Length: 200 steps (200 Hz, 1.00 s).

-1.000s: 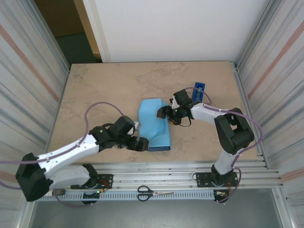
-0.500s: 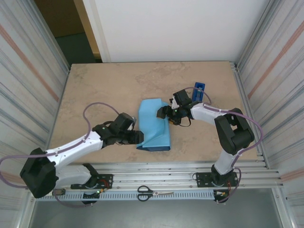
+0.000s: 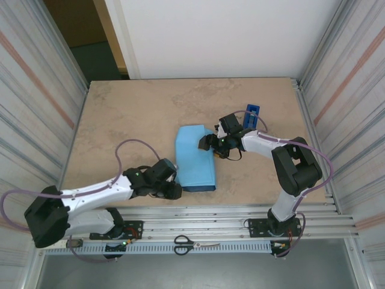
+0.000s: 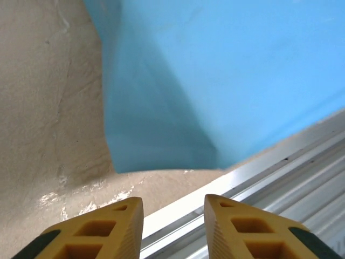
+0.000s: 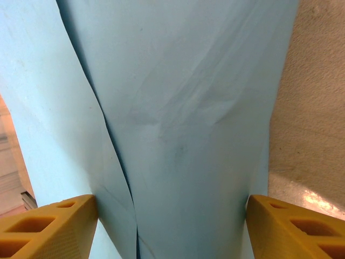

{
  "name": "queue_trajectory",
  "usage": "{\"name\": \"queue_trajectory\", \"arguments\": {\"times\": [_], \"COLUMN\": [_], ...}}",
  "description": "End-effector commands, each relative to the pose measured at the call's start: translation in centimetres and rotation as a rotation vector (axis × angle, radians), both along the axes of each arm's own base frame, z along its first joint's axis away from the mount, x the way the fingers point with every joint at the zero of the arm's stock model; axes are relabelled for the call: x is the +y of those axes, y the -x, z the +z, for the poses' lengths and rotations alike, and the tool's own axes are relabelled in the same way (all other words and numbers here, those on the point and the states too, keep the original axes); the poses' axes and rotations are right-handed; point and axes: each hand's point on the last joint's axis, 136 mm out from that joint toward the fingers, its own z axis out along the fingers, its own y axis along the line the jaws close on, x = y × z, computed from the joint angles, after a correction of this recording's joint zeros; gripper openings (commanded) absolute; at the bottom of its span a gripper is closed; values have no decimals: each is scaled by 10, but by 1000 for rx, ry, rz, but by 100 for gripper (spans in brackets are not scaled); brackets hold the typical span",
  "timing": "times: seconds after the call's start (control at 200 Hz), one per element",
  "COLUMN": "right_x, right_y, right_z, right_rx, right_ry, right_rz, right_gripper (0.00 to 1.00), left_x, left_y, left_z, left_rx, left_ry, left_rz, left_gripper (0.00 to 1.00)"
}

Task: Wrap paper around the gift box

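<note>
The paper (image 3: 195, 159), sky-blue side out, lies folded into a bundle at the table's middle, with a dark navy edge at its near end. The gift box is hidden under it. My right gripper (image 3: 207, 143) sits at the bundle's right side. In the right wrist view its fingers (image 5: 64, 221) stand apart over the paper (image 5: 183, 108). My left gripper (image 3: 174, 191) hovers low by the bundle's near-left corner. Its jaws (image 4: 173, 216) stand narrowly apart with nothing between them, and the paper (image 4: 215, 81) lies just ahead.
A dark-blue tape dispenser (image 3: 252, 115) stands behind the right arm. Scissors (image 3: 195, 244) lie on the rail in front of the table. The metal rail (image 4: 280, 162) at the table's near edge runs close under the left fingers. Corrugated walls flank both sides.
My left gripper has slid from the bundle's left side toward the near edge and its jaws have narrowed. The right gripper has not moved.
</note>
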Motion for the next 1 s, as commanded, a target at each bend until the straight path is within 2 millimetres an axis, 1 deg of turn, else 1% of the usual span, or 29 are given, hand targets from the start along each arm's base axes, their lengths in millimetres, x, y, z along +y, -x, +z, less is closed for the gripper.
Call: {"name": "queue_trajectory", "arguments": {"times": [0.0, 0.07, 0.095, 0.125, 0.195, 0.266, 0.366, 0.466, 0.641, 0.696, 0.802, 0.907, 0.997], "right_x": [-21, -22, -22, -22, -21, -19, -18, -16, -17, -17, -15, -16, -15], "right_y": [33, 33, 33, 33, 33, 33, 33, 34, 36, 36, 37, 38, 37], "right_z": [-41, -40, -40, -40, -41, -41, -40, -40, -40, -40, -38, -38, -37], "right_rx": [142, 140, 138, 138, 139, 140, 137, 140, 139, 143, 140, 141, 139], "right_ry": [148, 148, 150, 150, 145, 139, 138, 134, 135, 135, 126, 123, 114], "right_rz": [-16, -17, -18, -18, -17, -13, -12, -8, -9, -10, -6, -10, -13], "right_gripper": [71, 71, 71, 71, 71, 70, 69, 69, 67, 67, 67, 67, 66], "left_x": [9, 10, 10, 13, 15, 15, 11, 8, -2, -2, -6, -10, -15], "left_y": [-19, -27, -31, -36, -52, -68, -93, -116, -143, -149, -161, -168, -169], "left_z": [30, 41, 44, 45, 49, 52, 56, 51, 35, 28, 22, 16, 11], "left_rx": [-125, -140, -140, -131, -96, -38, -1, 1, 46, 66, 59, 72, 88], "left_ry": [45, 119, 142, 158, 218, 274, 285, 222, 150, 124, 106, 89, 95], "left_rz": [82, 116, 129, 156, 200, 227, 225, 214, 203, 212, 212, 196, 179], "left_gripper": [35, 40, 44, 51, 57, 72, 85, 94, 97, 96, 96, 95, 93]}}
